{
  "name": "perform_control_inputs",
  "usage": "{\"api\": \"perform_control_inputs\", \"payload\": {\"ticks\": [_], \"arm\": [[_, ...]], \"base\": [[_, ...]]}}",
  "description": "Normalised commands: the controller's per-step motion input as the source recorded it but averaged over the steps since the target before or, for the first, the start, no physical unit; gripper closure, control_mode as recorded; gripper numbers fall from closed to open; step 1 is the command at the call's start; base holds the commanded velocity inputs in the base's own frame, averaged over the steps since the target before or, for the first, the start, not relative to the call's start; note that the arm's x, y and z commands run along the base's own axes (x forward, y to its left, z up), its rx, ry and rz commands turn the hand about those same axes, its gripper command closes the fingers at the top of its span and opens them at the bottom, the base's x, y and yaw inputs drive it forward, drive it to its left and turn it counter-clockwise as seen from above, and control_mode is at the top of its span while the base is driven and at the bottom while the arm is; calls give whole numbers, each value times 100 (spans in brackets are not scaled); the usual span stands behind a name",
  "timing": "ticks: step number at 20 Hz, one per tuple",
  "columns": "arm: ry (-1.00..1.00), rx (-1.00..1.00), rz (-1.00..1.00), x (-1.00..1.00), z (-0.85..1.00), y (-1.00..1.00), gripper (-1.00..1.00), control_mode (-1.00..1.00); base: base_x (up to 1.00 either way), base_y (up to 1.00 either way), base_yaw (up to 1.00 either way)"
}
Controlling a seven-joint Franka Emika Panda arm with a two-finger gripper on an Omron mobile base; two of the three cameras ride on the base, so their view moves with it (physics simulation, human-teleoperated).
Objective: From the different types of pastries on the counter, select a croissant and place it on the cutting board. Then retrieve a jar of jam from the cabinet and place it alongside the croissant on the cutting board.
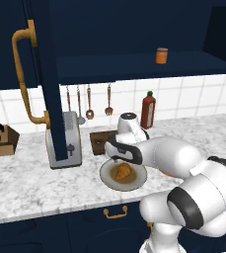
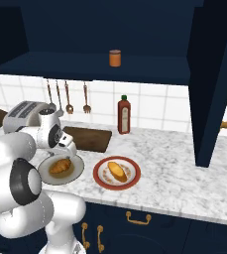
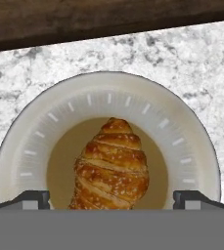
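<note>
Croissant (image 3: pixel 112 168) first: it lies in the hollow of a round pale plate (image 3: pixel 191 141), directly below my tool (image 3: pixel 111 200), whose two tips stand spread wide, one on either side of the pastry, with nothing pinched between them. Neither tip touches the croissant yet; I judge I am poised over it for the pick rather than gripping it. Just beyond the plate from my tool, on the white marbled worktop (image 1: pixel 30 178), lies the dark wooden cutting board (image 2: pixel 87 139), bare as far as I can see, so the first placement is not yet done. To the right of my tool sits a second plate with a red rim (image 2: pixel 101 179), carrying the longer yellow-orange pastry (image 2: pixel 116 170), which is the one to leave alone. Well above and beyond my tool, the jar of jam (image 2: pixel 115 58) stands on the shelf inside the navy cabinet (image 1: pixel 48 79), whose door hangs open, the curved golden handle (image 1: pixel 23 74) facing out. A tall red sauce bottle (image 2: pixel 124 115) stands at the wall to the right of the board, and a toaster (image 1: pixel 65 141) sits off to the left. By my reckoning nearly everything is left: gripping and moving the croissant to the board, then fetching the jar and setting it beside the pastry.
</note>
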Motion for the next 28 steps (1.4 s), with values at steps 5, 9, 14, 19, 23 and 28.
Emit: {"api": "perform_control_inputs", "payload": {"ticks": [5, 9, 14, 19, 23, 28], "arm": [[0, 0, -3, -12, -10, 0, -100, -100], [0, 0, 0, 0, -2, 0, -100, -100], [0, 0, 0, 0, -28, 0, -100, -100], [0, 0, 0, 0, -17, 0, -100, -100], [0, 0, 0, 4, 0, 0, -100, -100], [0, 0, 0, 7, -11, 0, -100, -100]], "base": [[0, 0, 0], [0, 0, 0], [0, 0, 0], [0, 0, 0], [0, 0, 0], [0, 0, 0]]}}
